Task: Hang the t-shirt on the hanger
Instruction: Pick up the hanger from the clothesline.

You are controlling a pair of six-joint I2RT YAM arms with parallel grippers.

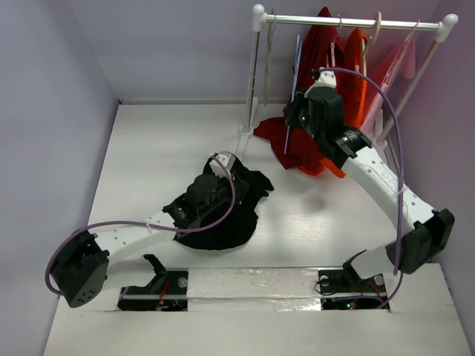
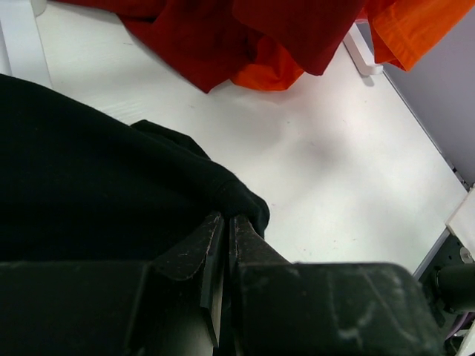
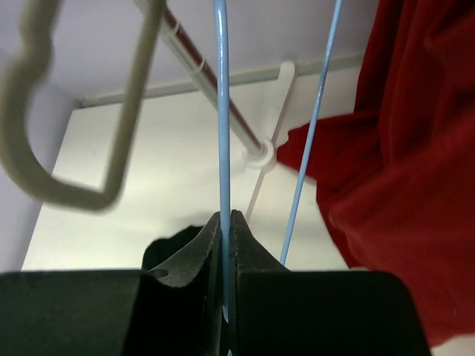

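T-shirt (image 2: 89,170) soft black folds, hanger (image 3: 221,111) thin blue wire

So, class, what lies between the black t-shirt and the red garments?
Nothing: bare table separates the t-shirt from the red garments, clearest in the left wrist view.

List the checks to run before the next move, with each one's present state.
1. Left gripper shut on the plain black fabric t-shirt: ok.
2. Right gripper shut on the thin light-blue wire hanger: ok.
3. Hanger's hook free of the silver rack rail: cannot tell.
4. T-shirt spread flat on the white table: not ok, bunched.
5. Hanger apart from the hanging red garment: cannot tell, they are close.
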